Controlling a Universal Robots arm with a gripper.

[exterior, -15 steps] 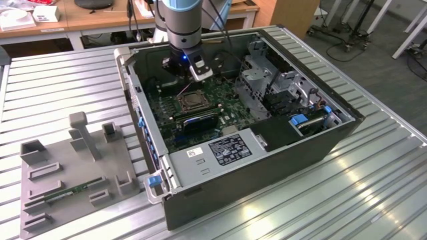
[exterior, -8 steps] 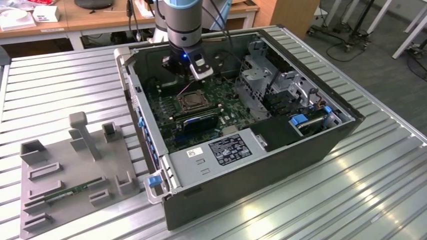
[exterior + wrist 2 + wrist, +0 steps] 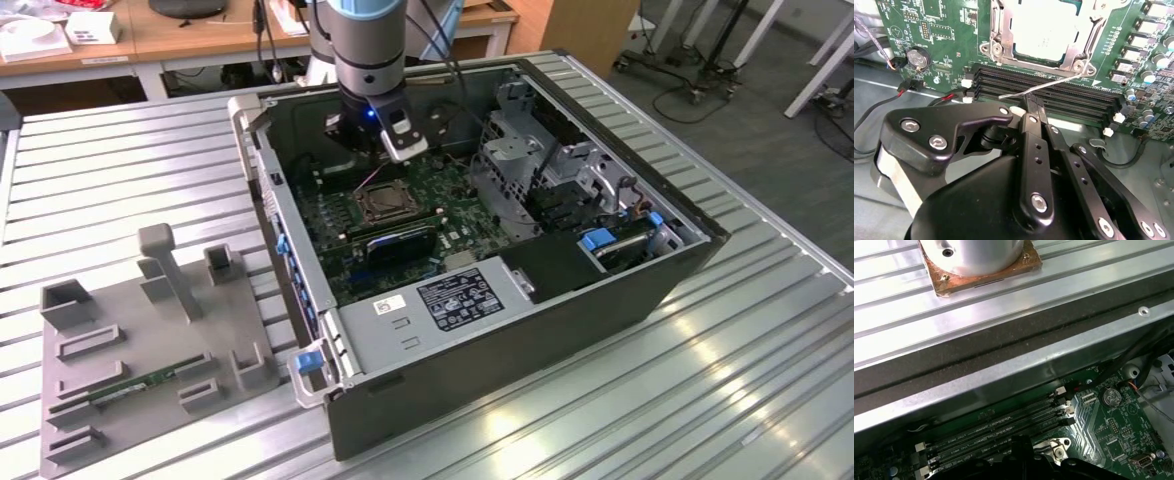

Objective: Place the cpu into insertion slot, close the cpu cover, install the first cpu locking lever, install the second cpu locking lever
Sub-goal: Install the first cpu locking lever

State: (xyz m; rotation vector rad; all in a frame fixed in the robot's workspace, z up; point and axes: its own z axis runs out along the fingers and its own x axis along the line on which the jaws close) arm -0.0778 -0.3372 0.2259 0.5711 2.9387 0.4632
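Gripping thin cpu locking lever w/ claw pinched shut, cpu seated under closed cpu cover.

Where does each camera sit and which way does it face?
Exterior view: high off the arm, looking down into the computer case; arm and tool show.
Second wrist view: on the arm, looking past the tool at the cpu cover.
First wrist view: on the arm, facing the case wall and table; tool top shows.
Both wrist views share the memory slots.
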